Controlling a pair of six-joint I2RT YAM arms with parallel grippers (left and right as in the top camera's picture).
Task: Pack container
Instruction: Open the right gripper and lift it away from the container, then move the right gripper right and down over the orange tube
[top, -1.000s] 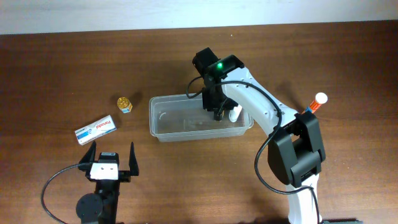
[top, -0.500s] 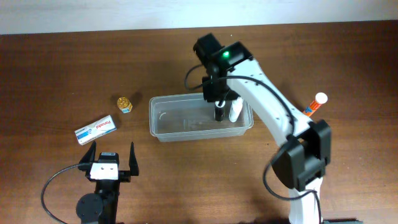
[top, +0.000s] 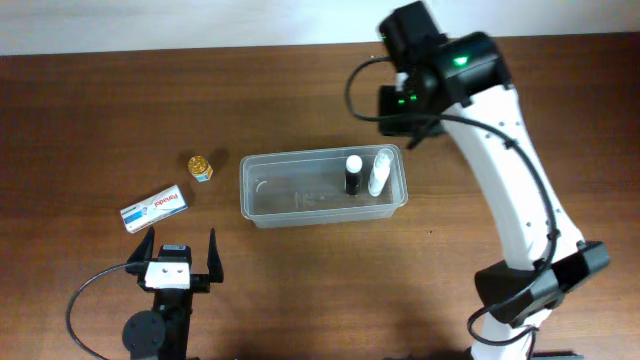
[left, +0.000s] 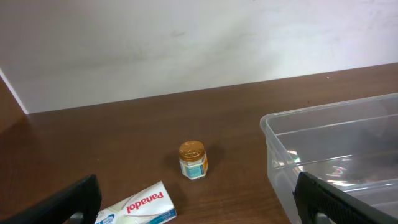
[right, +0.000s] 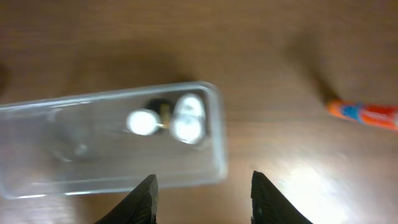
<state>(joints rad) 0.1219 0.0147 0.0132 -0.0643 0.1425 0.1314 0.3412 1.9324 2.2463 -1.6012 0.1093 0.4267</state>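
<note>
Your right wrist view is blurring the clear, round-cornered plastic container (top: 300, 218), which is sitting mid-desk holding a dark bottle (top: 353, 178) and a white bottle (top: 380, 172) at its right end, while the right gripper (right: 202, 193) is hovering empty with fingers parted and the left gripper (top: 181, 246) is gaping wide, its fingers partly cropped.
</note>
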